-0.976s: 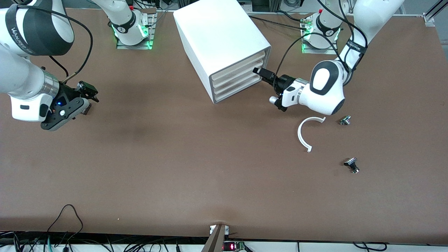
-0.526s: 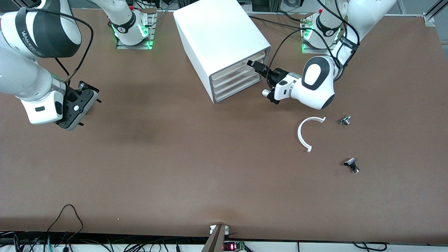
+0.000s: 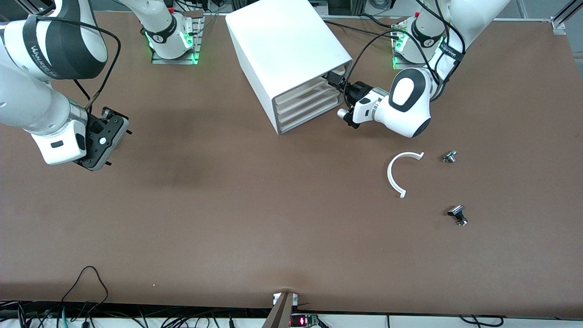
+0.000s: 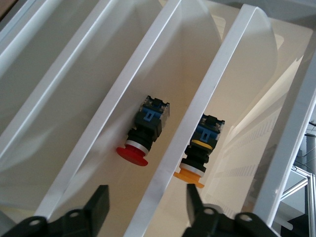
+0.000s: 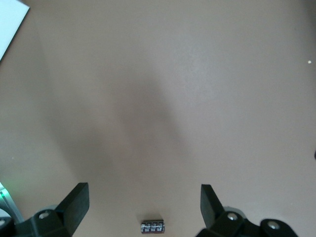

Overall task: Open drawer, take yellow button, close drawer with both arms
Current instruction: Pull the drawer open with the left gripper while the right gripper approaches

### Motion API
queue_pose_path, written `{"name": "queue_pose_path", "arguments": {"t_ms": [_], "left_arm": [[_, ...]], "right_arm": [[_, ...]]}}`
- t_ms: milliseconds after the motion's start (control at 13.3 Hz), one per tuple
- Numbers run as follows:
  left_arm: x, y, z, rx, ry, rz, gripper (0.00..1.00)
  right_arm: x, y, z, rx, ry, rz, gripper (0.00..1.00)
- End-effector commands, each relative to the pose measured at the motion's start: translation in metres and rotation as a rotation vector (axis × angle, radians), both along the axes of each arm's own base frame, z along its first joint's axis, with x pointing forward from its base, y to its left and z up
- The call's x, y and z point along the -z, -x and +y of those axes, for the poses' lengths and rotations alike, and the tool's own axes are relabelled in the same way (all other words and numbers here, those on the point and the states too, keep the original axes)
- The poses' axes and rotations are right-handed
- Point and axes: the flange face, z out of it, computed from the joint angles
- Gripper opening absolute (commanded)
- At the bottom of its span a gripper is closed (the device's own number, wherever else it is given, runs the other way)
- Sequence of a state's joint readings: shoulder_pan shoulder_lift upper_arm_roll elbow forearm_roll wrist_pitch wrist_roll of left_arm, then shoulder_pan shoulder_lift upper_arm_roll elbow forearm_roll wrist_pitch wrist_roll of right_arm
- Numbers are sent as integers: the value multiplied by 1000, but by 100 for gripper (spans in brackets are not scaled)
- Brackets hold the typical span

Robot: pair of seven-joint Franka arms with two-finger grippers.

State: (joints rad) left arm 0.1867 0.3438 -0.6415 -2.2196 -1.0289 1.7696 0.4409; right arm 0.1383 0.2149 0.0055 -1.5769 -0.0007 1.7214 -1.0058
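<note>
The white cabinet (image 3: 282, 45) stands between the two arm bases, all four of its drawers pushed in. My left gripper (image 3: 334, 81) is at the front of the topmost drawer (image 3: 314, 84), at the corner toward the left arm's end. In the left wrist view the left gripper (image 4: 147, 205) is open, and its fingers straddle the drawer's white front edge (image 4: 210, 84) without touching it. The orange-capped button (image 4: 197, 153) lies inside that drawer. A red-capped one (image 4: 140, 136) lies in the drawer below. My right gripper (image 3: 105, 143) (image 5: 143, 202) hangs open over bare table at the right arm's end.
A small black ribbed block (image 5: 152, 227) lies on the table under the right gripper. A white C-shaped ring (image 3: 395, 175) and two small dark metal parts (image 3: 449, 156) (image 3: 457, 215) lie at the left arm's end, nearer the front camera than the cabinet.
The left gripper has moved along the cabinet front to the top drawer's edge, and its fingers have come closer together. The right arm has turned and shifted slightly.
</note>
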Motion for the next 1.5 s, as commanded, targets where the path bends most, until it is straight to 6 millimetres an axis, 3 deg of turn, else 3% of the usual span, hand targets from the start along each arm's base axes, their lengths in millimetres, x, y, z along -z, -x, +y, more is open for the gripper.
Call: {"name": "queue_pose_path", "arguments": {"t_ms": [0,375,451,601,826,976,1202,1277,1352,1427], "left_arm": [[-6,13,2,2,20,2,0],[-1,11,9,0,5,3,0],[-2,-1,22,-35,3,-6,0],[-1,-37,68,-152,-17,-28,0],[-15,-91,128,-258,-64,-113,0],[-34,-117,144,-220,-115,-205,0],[-43,-126,150,-239,-135,-210,0],[-44,-127,154,-244,-136,-216,22],[-45,-129,161,-253,-132,-226,94],[-50,-135,169,-275,-133,-240,100]], "right_arm": [[-8,1,20,-93,-33,-14,100],[-7,0,32,-118,-33,-31,100],[-4,-1,38,-127,-33,-32,100],[-4,2,53,-168,-28,-34,100],[-13,3,65,-222,-31,-51,100],[-13,4,66,-305,-35,-51,100],[-17,4,66,-358,-40,-57,100],[-17,4,67,-384,-49,-58,100],[-23,5,75,-414,-71,-69,100],[-30,11,96,-442,-127,-70,100]]}}
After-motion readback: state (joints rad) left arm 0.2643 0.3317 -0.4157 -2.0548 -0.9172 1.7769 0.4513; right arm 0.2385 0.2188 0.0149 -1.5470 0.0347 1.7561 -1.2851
